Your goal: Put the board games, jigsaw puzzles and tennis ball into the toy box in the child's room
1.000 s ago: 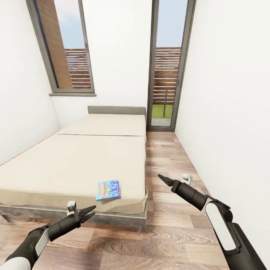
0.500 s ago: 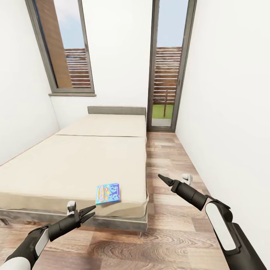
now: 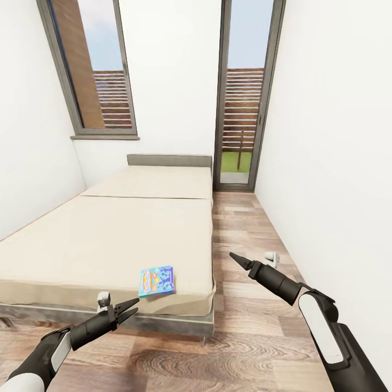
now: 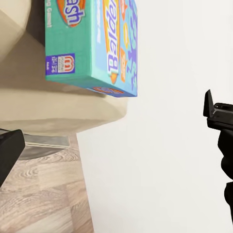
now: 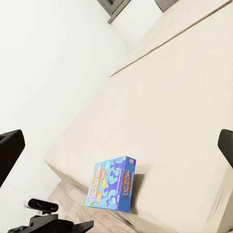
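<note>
Board game (image 3: 157, 279) lies flat on the bed (image 3: 109, 239), at the foot edge near the corner by the floor strip; blue-green box, lettering too small to read from the head view. Left gripper (image 3: 129, 310) hangs below the bed's foot edge, just short of the box, fingers apart, holding nothing. Right gripper (image 3: 236, 258) is out over the wood floor (image 3: 245, 326) beside the bed, fingers apparently apart in its wrist view, empty.

A bedroom: long bed (image 3: 109, 234), tall window (image 3: 92, 71), wood floor (image 3: 245, 337).
</note>
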